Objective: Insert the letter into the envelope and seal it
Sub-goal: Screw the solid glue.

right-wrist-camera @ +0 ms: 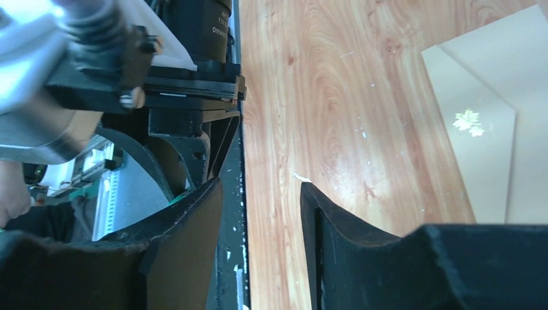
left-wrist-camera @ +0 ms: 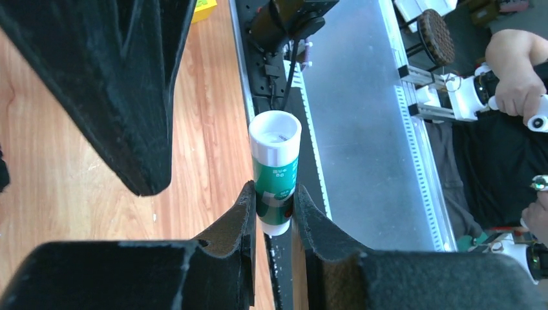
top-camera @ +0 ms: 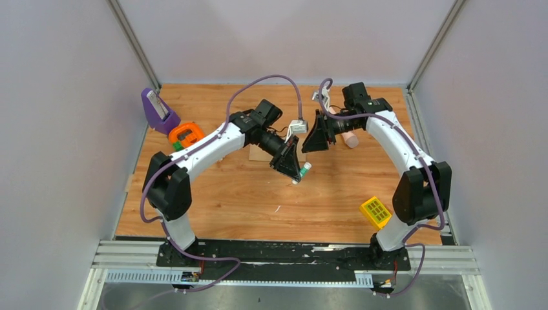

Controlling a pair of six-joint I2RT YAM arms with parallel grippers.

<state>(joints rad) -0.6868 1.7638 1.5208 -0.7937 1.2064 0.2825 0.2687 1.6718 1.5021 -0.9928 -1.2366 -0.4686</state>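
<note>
Tan kraft of the envelope (top-camera: 257, 154) barely showing from above: only a strip flat on the wooden desk (top-camera: 258, 206), far of centre, the rest covered by the left forearm. Seen better from the right wrist, at the right of that view, as a pale corner lying flat on the boards, with slanting flap creases and a small leaf mark, cut off by the frame edge; impossible to tell whether sealed. Letter not to be made out in any view. Left hand (left-wrist-camera: 273, 197) clamped on a green-and-white glue stick (left-wrist-camera: 276, 152), white end pointing away from the palm, near the centre of the desk and just in front of the envelope strip's right end. Hard to say whether capped. Right hand (right-wrist-camera: 260, 187) with jaws parted and nothing between them, only wood grain and a dark strip in the gap; from above, just right of the left wrist and apart from it. Pale pink cylinder (top-camera: 351, 139) half hidden behind the right arm, too small to identify. Purple holder (top-camera: 157, 111) and orange object (top-camera: 186, 134) at far left, yellow block (top-camera: 375, 212) near right.
</note>
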